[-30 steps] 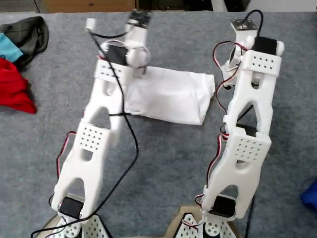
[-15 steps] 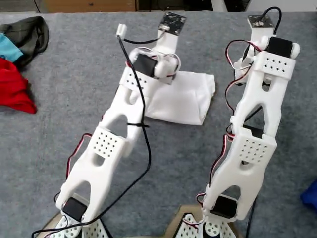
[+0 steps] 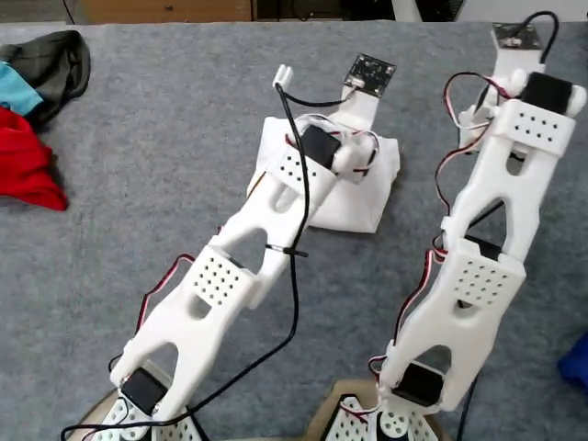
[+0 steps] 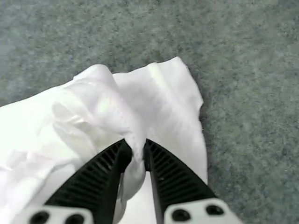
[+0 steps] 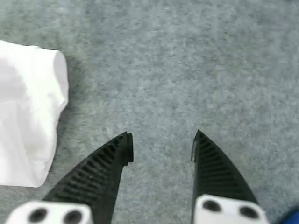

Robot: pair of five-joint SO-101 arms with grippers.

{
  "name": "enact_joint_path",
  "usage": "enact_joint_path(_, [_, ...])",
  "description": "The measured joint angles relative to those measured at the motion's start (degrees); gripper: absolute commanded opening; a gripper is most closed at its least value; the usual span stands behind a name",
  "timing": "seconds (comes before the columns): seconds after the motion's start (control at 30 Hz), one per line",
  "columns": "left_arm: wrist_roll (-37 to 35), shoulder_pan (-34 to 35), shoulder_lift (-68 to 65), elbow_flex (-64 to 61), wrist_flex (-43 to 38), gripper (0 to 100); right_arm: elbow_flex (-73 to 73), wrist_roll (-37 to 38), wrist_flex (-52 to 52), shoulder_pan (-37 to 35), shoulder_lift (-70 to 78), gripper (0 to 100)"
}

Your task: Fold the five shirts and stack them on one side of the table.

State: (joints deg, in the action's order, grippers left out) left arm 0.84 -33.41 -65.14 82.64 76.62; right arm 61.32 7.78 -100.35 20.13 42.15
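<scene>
Grey table (image 3: pixel 119 211), white shirt (image 3: pixel 367 202) mid-surface, red garment (image 3: pixel 28 170) and dark garment (image 3: pixel 55 60) at one corner.

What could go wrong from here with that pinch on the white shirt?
1. The left gripper is shut on just a thin bunched ridge of the white shirt; it may slip out.
2. The right gripper is open above bare table, beside the shirt, so nothing pins it; it may drag instead of folding.

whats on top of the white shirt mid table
The left gripper sits above the white shirt, shut on a raised fold of it. In the high view its arm covers part of the shirt, so that part is hidden.
</scene>
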Motion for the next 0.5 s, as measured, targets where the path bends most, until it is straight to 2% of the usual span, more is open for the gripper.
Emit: enact_joint_path(0.5, [-1.8,-2.9,0.0,-0.5,-0.4,2,2.1,0.0,0.7,2.4,0.0,22.4])
